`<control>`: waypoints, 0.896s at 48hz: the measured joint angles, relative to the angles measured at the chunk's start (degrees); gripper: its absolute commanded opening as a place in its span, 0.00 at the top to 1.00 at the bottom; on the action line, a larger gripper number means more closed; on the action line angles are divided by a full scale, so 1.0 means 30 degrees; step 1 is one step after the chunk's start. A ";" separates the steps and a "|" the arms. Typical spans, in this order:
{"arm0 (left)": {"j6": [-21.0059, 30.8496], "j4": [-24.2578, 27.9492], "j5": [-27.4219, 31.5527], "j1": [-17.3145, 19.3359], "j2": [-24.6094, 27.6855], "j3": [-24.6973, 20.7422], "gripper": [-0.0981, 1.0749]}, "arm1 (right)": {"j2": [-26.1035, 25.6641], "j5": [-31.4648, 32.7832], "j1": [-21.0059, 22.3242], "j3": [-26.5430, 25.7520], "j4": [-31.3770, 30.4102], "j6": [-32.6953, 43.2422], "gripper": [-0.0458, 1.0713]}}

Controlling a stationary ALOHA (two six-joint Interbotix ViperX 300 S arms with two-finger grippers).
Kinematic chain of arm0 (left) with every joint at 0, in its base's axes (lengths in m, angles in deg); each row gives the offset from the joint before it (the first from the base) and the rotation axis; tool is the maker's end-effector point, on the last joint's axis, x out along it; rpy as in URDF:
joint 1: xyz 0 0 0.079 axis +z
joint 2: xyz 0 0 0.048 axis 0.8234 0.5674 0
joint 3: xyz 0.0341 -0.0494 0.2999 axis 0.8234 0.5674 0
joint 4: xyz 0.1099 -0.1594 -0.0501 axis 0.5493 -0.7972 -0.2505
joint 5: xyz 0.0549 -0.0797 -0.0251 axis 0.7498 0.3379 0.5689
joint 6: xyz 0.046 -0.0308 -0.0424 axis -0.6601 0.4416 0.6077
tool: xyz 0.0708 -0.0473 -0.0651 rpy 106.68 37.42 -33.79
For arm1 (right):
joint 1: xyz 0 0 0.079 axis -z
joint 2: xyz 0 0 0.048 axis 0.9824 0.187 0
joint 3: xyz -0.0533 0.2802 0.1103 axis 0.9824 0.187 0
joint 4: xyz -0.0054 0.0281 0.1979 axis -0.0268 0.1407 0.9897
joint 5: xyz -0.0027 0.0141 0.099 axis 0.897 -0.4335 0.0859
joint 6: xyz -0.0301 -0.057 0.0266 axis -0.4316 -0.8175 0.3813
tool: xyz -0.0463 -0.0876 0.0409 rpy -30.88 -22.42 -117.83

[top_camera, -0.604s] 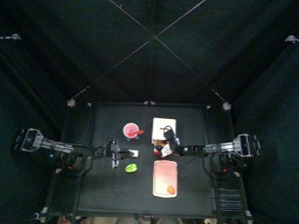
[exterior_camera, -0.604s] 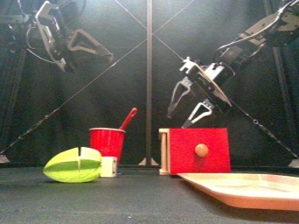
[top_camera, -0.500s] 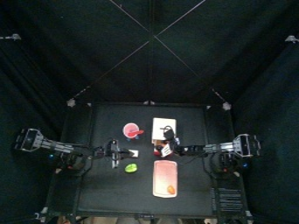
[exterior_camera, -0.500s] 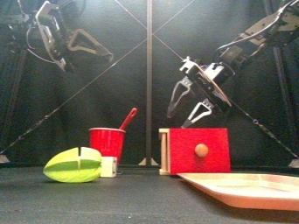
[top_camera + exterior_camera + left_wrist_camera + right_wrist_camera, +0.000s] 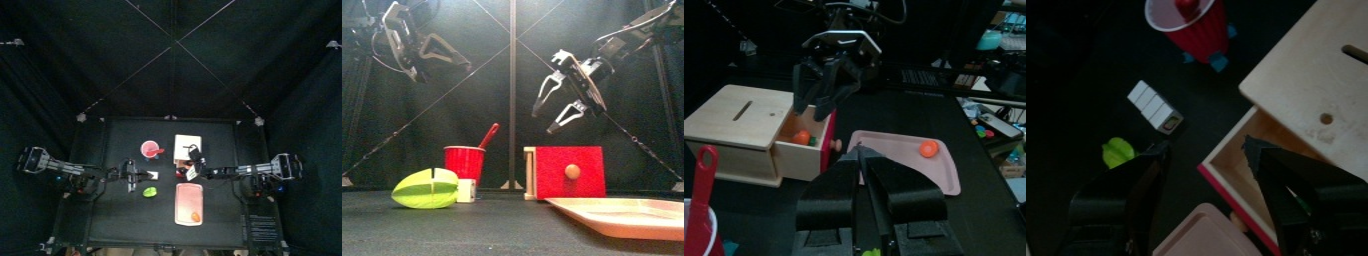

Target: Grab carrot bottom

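holding nothing, right gripper [image 5: 567, 100] hangs with jaws spread wide above the wooden box [image 5: 744, 125]. box's red drawer [image 5: 814, 150] is open, small orange piece [image 5: 802, 137] inside. carrot [image 5: 929, 149] lies on pink tray [image 5: 885, 150]. red cup [image 5: 464, 161] holds a spoon [image 5: 486, 135]. left gripper [image 5: 869, 185] clenched, raised.

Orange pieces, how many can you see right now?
2. One orange piece sits inside the open wooden drawer box; the other lies on the pink tray. More may be hidden inside the box.
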 measured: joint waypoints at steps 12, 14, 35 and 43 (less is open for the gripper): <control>0.0000 0.0000 0.0000 0.0000 0.0000 0.0000 0.50 | -0.1787 0.0293 -0.1934 0.0850 0.1963 0.0146 0.14; 0.0000 0.0000 0.0000 0.0000 0.0000 0.0000 0.50 | -0.2051 0.0527 -0.2197 0.0938 0.2637 0.0059 0.14; 0.0000 0.0000 0.0000 0.0000 0.0000 0.0000 0.50 | -0.3721 0.9521 -0.7031 0.0850 0.8760 -0.0029 0.14; 0.0000 0.0000 0.0029 0.0000 0.0000 0.0000 0.50 | -0.3750 1.0986 -0.8994 0.0645 0.9053 -0.0674 0.14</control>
